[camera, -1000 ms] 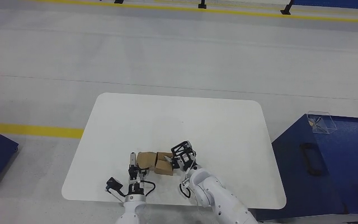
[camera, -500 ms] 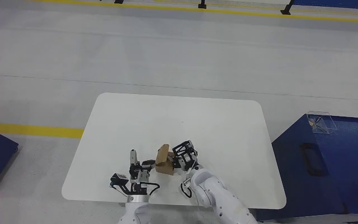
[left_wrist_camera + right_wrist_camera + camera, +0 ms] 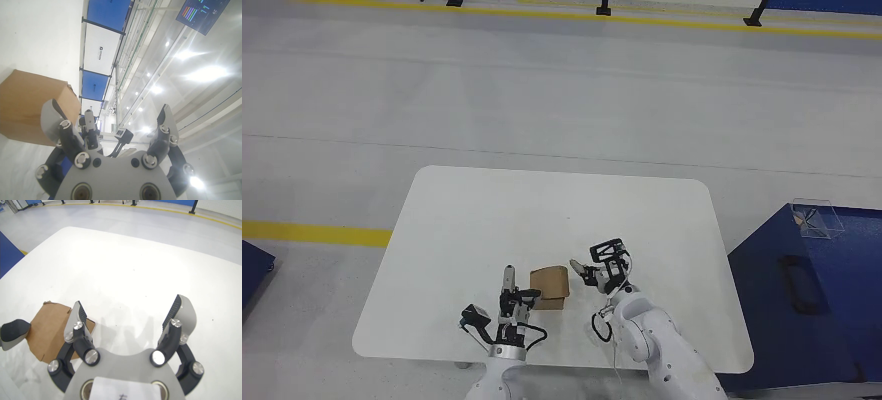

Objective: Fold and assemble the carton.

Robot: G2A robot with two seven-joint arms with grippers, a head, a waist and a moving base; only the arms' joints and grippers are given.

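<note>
Beside the left pincer (image 3: 107, 109), spread wide and empty, stands the carton (image 3: 550, 286) on the tabletop (image 3: 542, 200); right pincer (image 3: 130, 306), equally spread, holds nothing, carton near 1 finger.

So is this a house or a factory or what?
Probably a factory or test hall: a wide grey floor with a yellow line, a high ceiling with bright lights, and a chart screen overhead.

A small brown cardboard carton (image 3: 550, 286) is seen folded up into a closed box shape, with plain faces and one slightly ragged corner. It is set on the white bench (image 3: 542, 210), toward the near edge, slightly left of centre.
</note>
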